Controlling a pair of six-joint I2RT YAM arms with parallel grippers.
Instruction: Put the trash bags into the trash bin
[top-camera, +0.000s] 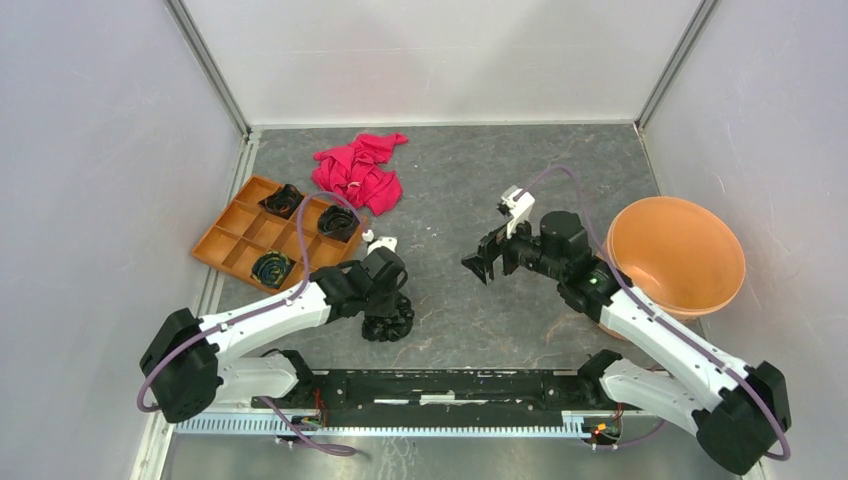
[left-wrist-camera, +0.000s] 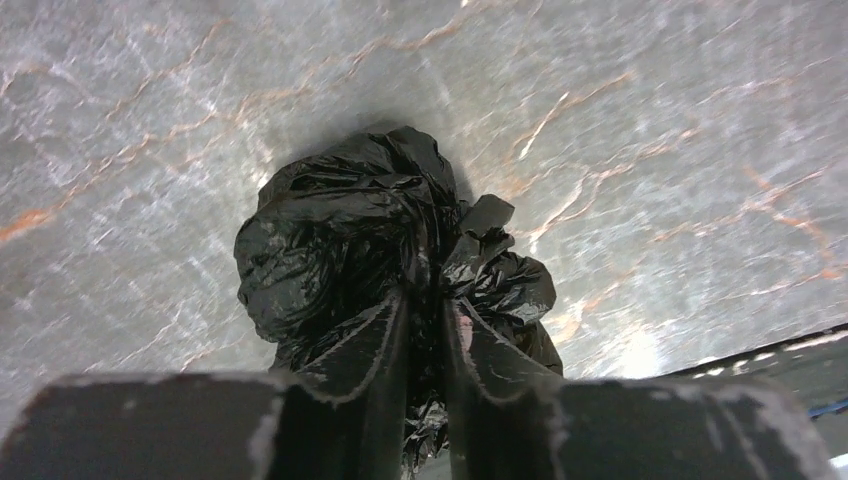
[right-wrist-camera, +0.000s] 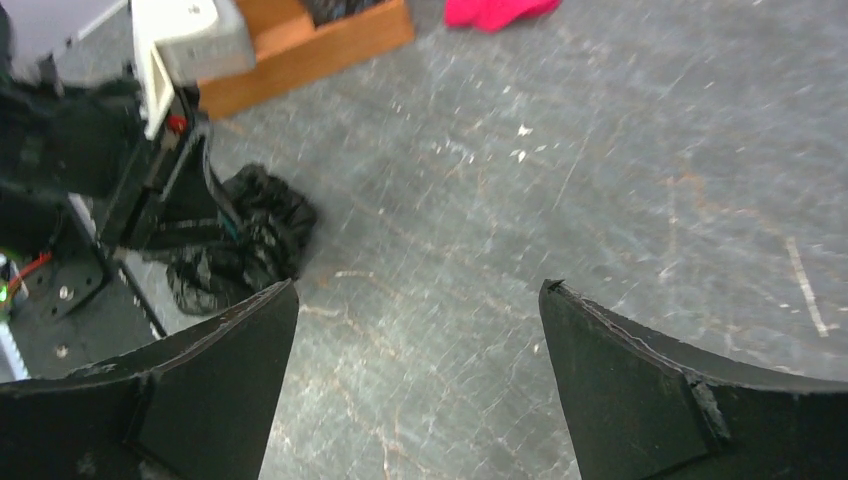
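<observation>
A crumpled black trash bag (top-camera: 390, 323) is at the table's near middle, under my left gripper (top-camera: 386, 300). In the left wrist view the left gripper (left-wrist-camera: 428, 315) is shut on a fold of this bag (left-wrist-camera: 330, 235), its fingers nearly together with film between them. The bag also shows in the right wrist view (right-wrist-camera: 255, 225). Three more black bag wads (top-camera: 338, 222) lie in the orange tray. The terracotta trash bin (top-camera: 676, 256) stands at the right, looking empty. My right gripper (top-camera: 478, 266) is open and empty between the bag and the bin, its fingers wide apart in its own view (right-wrist-camera: 415, 300).
A flat orange compartment tray (top-camera: 240, 238) lies at the left, its corner showing in the right wrist view (right-wrist-camera: 320, 45). A pink-red cloth (top-camera: 358, 172) lies behind it. Grey walls close in the table on three sides. The arm bases' rail (top-camera: 440, 385) runs along the near edge.
</observation>
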